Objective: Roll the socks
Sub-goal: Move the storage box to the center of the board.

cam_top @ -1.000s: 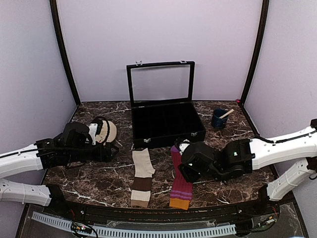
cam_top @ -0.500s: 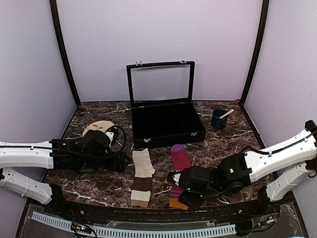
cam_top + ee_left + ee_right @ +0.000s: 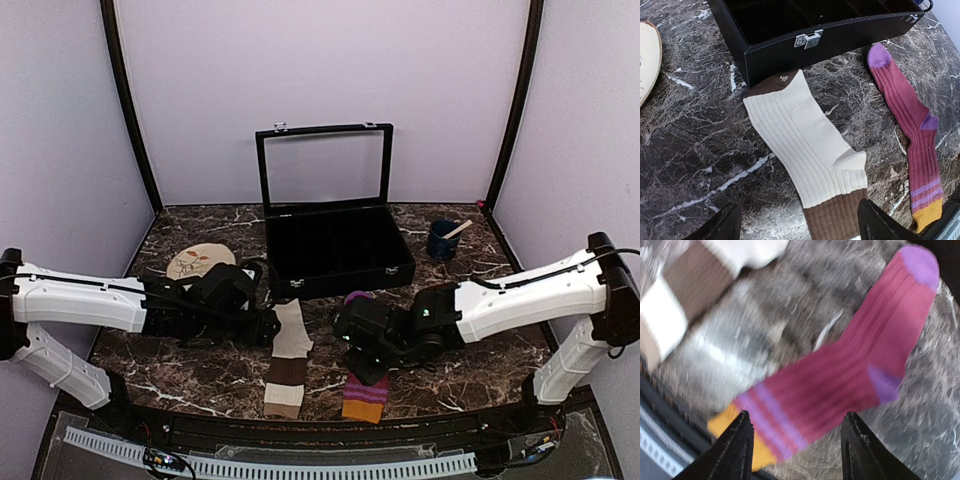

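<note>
Directly beneath the left pincer (image 3: 797,207), the cream sock (image 3: 805,145) lies flat on the marble table (image 3: 685,150). Its brown band sits between the two fingertips, and its brown-edged far end reaches ahead to the wall of the black case (image 3: 790,42). The left fingers (image 3: 720,227) stand wide apart, one on each side of the sock, with nothing held. Whether they touch the table cannot be told. Off to this pincer's right lies the magenta sock (image 3: 912,125), and to its left is the edge of a beige disc (image 3: 647,55).

The right pincer (image 3: 796,417) hovers over the magenta sock (image 3: 850,375). The purple stripes and orange cuff lie between its fingers (image 3: 737,450), and the purple toe points away ahead. These fingers are also spread wide and grip nothing. This view is blurred, so contact with the fabric is unclear. The cream sock's brown and white bands (image 3: 685,285) show to that pincer's left.

From above, both pincers are low over the socks, the left (image 3: 262,326) and the right (image 3: 358,348).
</note>
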`<state>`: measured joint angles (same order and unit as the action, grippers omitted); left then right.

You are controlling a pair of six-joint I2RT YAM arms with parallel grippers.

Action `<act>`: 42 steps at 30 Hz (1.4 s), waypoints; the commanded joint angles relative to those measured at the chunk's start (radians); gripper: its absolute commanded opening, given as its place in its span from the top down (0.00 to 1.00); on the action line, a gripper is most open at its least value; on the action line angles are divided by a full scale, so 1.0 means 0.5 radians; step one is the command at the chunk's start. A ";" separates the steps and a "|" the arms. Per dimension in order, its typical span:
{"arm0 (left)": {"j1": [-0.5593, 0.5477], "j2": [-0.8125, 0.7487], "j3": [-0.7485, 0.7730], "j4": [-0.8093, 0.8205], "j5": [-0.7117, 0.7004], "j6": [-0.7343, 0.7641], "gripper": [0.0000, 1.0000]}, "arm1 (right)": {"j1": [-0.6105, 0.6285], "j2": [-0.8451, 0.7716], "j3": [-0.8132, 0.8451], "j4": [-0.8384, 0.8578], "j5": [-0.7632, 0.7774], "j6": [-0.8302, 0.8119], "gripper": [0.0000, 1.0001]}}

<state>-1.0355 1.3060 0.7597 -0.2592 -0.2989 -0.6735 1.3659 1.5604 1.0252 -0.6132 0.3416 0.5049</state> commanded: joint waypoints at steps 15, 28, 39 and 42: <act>0.423 0.484 0.271 0.285 0.225 0.115 0.22 | -0.777 0.803 0.862 0.188 -0.155 -0.268 0.61; 0.633 0.773 0.484 0.307 0.226 0.132 0.23 | -0.972 1.078 1.157 0.227 -0.164 -0.316 0.70; 0.793 0.956 0.666 0.335 0.304 0.169 0.22 | -1.086 1.314 1.549 0.121 -0.144 -0.374 0.69; 0.825 0.987 0.709 0.343 0.329 0.184 0.23 | -1.123 1.356 1.621 0.104 -0.139 -0.379 0.69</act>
<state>-0.6426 1.7931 1.0733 -0.0994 -0.1558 -0.6052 0.8627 2.2063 1.7660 -0.6308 0.2218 0.3328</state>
